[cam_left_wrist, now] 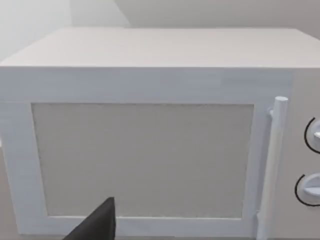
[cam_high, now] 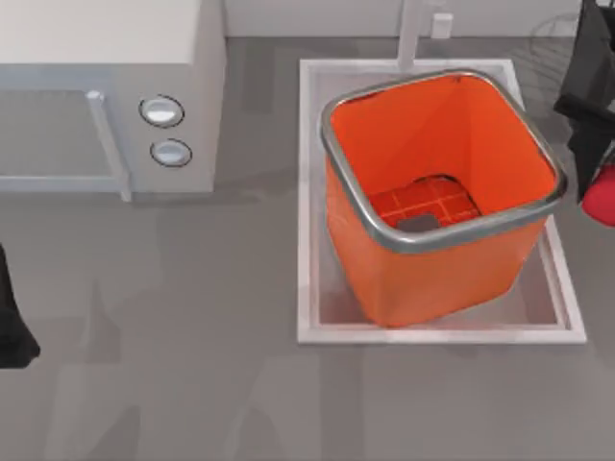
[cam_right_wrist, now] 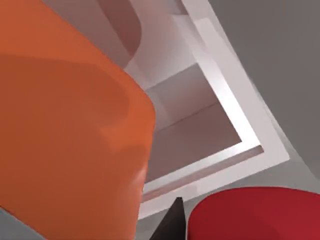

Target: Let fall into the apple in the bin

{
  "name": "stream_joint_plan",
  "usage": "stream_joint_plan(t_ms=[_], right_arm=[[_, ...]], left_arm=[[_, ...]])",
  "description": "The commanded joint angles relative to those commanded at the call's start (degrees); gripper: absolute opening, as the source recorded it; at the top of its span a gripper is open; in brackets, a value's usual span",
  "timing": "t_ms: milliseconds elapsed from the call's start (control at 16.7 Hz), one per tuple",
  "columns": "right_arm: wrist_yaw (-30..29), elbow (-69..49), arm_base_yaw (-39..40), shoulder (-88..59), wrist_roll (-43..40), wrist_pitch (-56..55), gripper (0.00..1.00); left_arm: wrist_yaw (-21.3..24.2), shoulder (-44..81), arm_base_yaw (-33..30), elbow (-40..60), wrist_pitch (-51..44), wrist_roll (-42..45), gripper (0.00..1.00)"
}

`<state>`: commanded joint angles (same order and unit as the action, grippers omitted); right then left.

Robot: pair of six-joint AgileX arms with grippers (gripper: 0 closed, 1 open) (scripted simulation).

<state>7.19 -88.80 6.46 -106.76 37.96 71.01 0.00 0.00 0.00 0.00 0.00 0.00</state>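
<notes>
The orange bin (cam_high: 437, 206) with its grey rim stands upright in the white tray (cam_high: 437, 331) at the table's right. The red apple (cam_high: 602, 200) hangs at the top view's right edge, just outside the bin's right rim, with my right gripper (cam_high: 598, 182) shut on it. In the right wrist view the apple (cam_right_wrist: 255, 212) sits close under the camera beside a black finger (cam_right_wrist: 172, 222). The bin's outer wall (cam_right_wrist: 65, 130) and the tray's corner (cam_right_wrist: 240, 135) lie beyond it. My left gripper (cam_high: 12, 331) is parked at the table's left edge.
A white microwave (cam_high: 106, 96) with a door handle (cam_high: 108, 144) and two knobs stands at the back left, and its door (cam_left_wrist: 145, 160) faces the left wrist camera. Bare grey table lies between the microwave and the tray.
</notes>
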Motion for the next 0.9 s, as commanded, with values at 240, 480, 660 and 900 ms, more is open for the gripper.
stream_joint_plan(t_ms=[240,480,660,900], right_arm=[[-0.9,-12.2,6.7,-9.5,24.3,9.2,0.00],[-2.8,-25.1,12.7,-17.5,48.5,16.3,0.00],[-4.9,-34.3,16.3,-21.7,64.4,19.5,0.00],[-7.5,-43.9,19.8,-24.8,78.6,21.5,0.00]], left_arm=[[0.0,0.0,0.0,0.0,0.0,0.0,1.00],[0.0,0.0,0.0,0.0,0.0,0.0,1.00],[0.0,0.0,0.0,0.0,0.0,0.0,1.00],[0.0,0.0,0.0,0.0,0.0,0.0,1.00]])
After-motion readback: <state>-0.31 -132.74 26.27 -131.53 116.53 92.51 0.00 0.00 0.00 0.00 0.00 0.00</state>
